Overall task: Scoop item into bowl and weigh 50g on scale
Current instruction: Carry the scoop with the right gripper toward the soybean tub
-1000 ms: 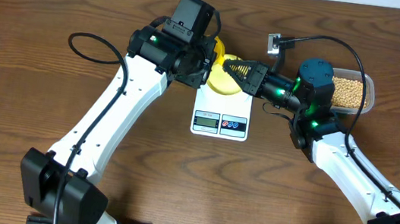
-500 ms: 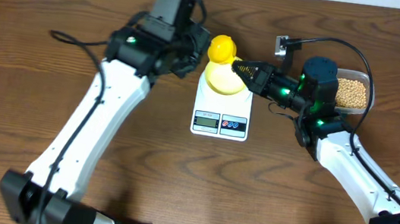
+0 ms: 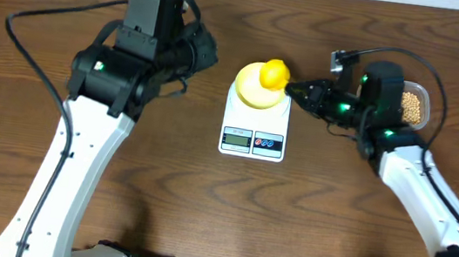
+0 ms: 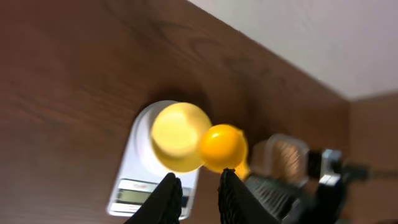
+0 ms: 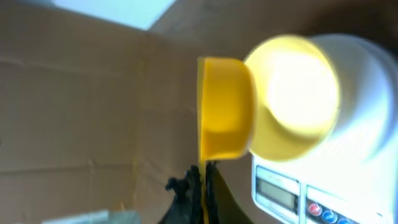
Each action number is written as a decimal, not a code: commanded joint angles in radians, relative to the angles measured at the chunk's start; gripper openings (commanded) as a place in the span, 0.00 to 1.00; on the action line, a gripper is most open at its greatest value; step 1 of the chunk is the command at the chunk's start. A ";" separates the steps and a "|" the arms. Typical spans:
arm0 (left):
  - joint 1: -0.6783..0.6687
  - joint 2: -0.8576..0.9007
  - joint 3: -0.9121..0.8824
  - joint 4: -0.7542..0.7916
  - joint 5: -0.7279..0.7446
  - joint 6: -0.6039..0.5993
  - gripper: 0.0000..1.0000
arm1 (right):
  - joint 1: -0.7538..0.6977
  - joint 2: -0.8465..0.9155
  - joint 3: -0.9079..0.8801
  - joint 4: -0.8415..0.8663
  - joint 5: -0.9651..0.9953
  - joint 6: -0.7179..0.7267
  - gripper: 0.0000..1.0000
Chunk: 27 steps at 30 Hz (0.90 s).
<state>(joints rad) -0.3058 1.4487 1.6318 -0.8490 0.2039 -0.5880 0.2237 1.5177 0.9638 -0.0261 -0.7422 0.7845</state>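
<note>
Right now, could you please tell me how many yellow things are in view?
2. The pale-yellow bowl sits on the scale. The bright yellow scoop hangs over the bowl's rim, held by the right fingers. None looks hidden.

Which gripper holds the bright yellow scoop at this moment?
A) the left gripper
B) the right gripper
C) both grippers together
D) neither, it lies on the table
B: the right gripper is shut on the handle of the scoop, next to the bowl on the scale; the left gripper is empty.
</note>
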 commanded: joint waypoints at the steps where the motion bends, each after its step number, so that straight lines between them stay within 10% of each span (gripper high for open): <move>1: -0.016 -0.033 -0.001 -0.029 -0.005 0.229 0.23 | -0.038 -0.084 0.101 -0.109 -0.035 -0.174 0.01; 12: -0.135 -0.014 -0.118 -0.124 -0.010 0.344 0.23 | -0.169 -0.271 0.232 -0.616 0.121 -0.480 0.01; 27: -0.353 0.002 -0.588 0.336 -0.060 0.324 0.08 | -0.192 -0.320 0.232 -0.752 0.229 -0.540 0.01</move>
<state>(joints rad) -0.6334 1.4361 1.0851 -0.5488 0.1909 -0.2588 0.0360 1.2064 1.1793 -0.7727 -0.5400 0.2695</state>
